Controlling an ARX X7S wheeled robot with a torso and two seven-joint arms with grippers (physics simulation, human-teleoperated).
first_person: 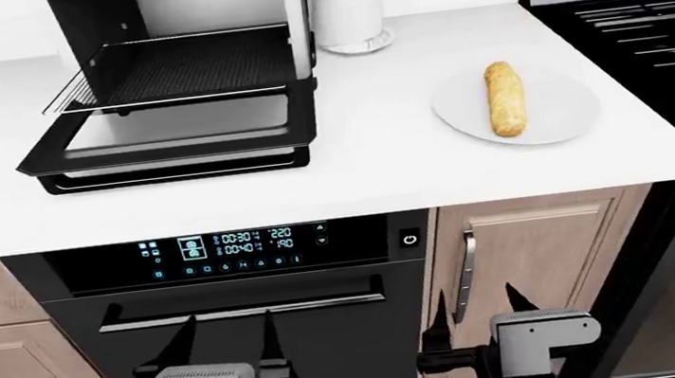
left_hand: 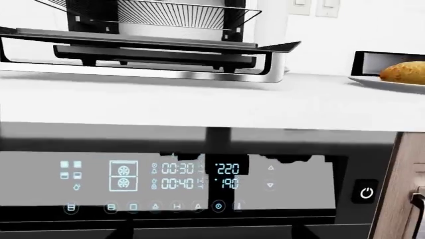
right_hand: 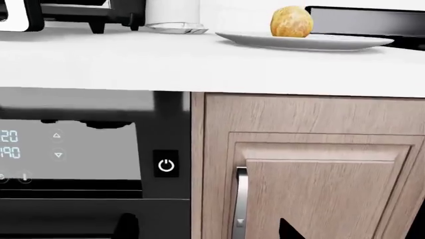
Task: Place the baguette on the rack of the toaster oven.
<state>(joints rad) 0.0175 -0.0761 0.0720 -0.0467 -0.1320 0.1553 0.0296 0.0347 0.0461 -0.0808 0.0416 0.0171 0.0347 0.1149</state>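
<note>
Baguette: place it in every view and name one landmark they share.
Head view: baguette on the white plate, right of the toaster oven.
Left wrist view: only one end shows, at the frame's edge.
Right wrist view: seen end-on.
Shared landmark: power button.

head view looks down; low wrist views face the counter (first_person: 373,161), sharing it.

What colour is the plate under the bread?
White; the plate beneath the baguette shows best in the head view.

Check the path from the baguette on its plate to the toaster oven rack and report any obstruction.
Nothing visible blocks it. The golden-brown baguette lies on the white plate; bare counter separates it from the black toaster oven, whose door is down and black wire rack exposed.
</note>
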